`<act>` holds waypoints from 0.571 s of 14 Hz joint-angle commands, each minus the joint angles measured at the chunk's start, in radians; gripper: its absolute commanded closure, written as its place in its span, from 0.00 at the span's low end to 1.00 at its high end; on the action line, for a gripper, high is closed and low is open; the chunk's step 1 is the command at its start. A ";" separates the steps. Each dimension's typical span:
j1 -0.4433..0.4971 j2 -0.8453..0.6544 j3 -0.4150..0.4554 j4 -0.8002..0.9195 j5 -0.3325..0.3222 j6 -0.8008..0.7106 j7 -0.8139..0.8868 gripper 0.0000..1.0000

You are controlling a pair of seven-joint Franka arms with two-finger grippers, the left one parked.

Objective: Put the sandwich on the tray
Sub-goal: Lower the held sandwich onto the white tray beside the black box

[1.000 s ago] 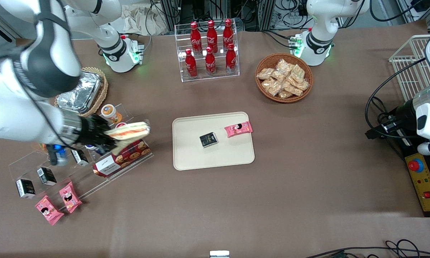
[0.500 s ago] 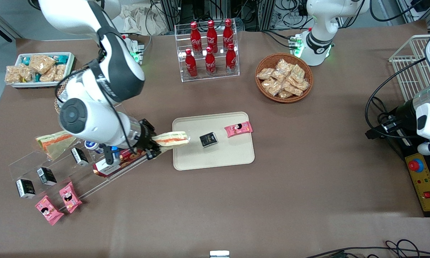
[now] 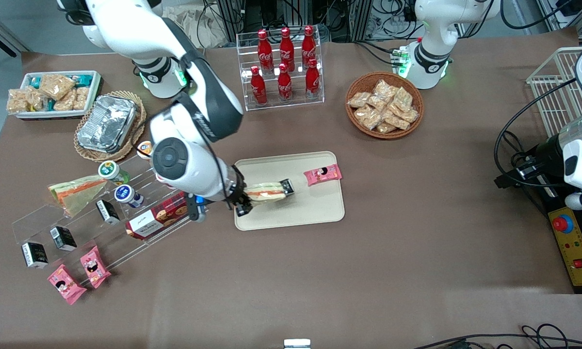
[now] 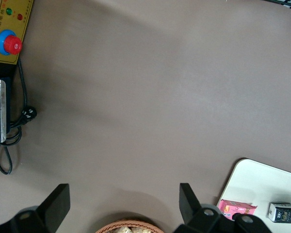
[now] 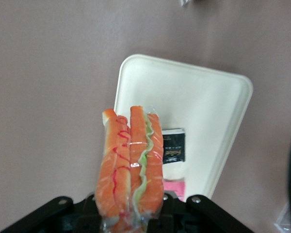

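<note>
Sandwich held above the tray by the right arm's claw.

Reading from left to right in the front view, we find the claw (image 3: 245,199) pinching the sandwich (image 3: 266,190) by one end over the tray (image 3: 291,213) on the counter (image 3: 368,271); a small black box (image 3: 287,185) and then a pink packet (image 3: 323,174) lie on the tray. In the wrist view we see the sandwich (image 5: 131,165) edge-on above the tray (image 5: 184,102).

Front cam: high, looking steeply down over the whole table (image 3: 417,252). Right wrist cam: close, looking down on the tray (image 5: 150,87). Left wrist cam: down at bare table, shares tray corner (image 4: 262,182).
</note>
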 commanded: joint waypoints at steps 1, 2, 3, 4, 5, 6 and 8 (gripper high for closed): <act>0.041 0.048 -0.014 0.001 0.026 0.064 0.034 1.00; 0.056 0.065 -0.014 0.001 0.026 0.075 0.036 1.00; 0.069 0.082 -0.014 -0.001 0.026 0.082 0.037 1.00; 0.076 0.101 -0.014 -0.001 0.025 0.085 0.037 1.00; 0.081 0.113 -0.014 -0.007 0.025 0.095 0.036 1.00; 0.090 0.118 -0.014 -0.029 0.017 0.111 0.036 1.00; 0.092 0.127 -0.014 -0.057 0.003 0.144 0.036 1.00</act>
